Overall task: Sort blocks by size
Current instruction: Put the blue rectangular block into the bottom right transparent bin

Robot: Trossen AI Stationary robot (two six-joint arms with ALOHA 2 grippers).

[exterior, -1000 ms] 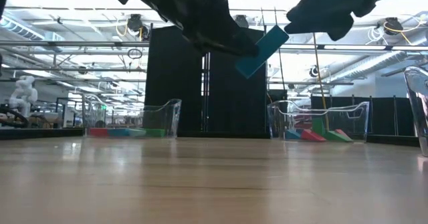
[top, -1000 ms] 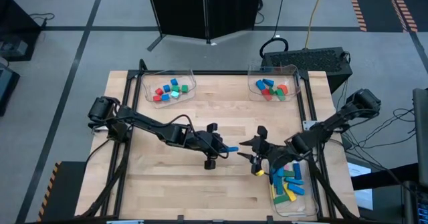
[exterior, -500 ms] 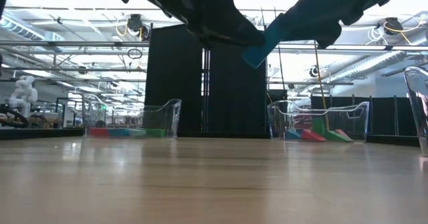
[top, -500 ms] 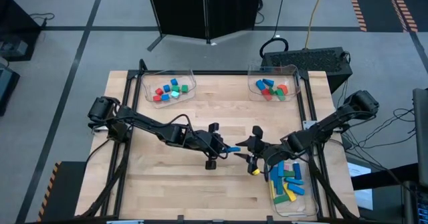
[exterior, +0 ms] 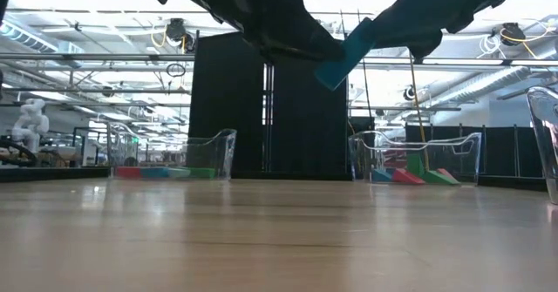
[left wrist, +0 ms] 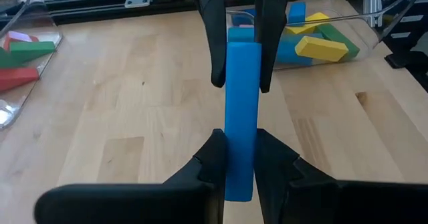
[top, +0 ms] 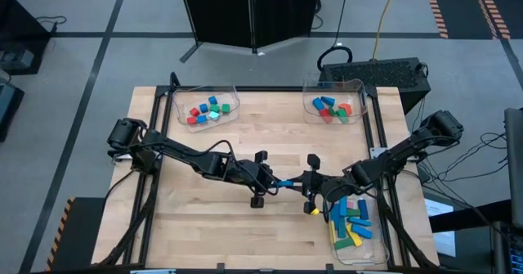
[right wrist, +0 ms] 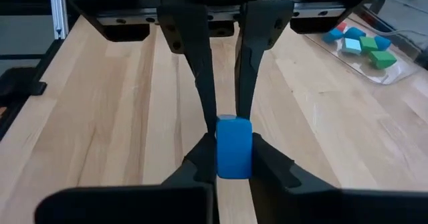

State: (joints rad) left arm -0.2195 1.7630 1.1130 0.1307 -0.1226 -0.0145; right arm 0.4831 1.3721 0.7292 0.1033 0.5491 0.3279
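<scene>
Above the middle of the wooden surface (top: 212, 221) a long blue block (top: 286, 181) hangs in the air between the two arms; the left gripper (left wrist: 239, 158) has its jaws clamped on one end; the right gripper (right wrist: 233, 158) has its jaws pressed on the other. Other blocks lie in three clear trays (top: 206, 107) at the surface's edges.

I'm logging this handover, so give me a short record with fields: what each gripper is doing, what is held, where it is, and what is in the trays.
held item: long blue block, in the air over the middle of the table
left gripper: shut on one end of the block
right gripper: shut on the other end
near right tray: long blue, yellow and green bars
far left tray: small cubes
far right tray: middle-sized blocks
</scene>
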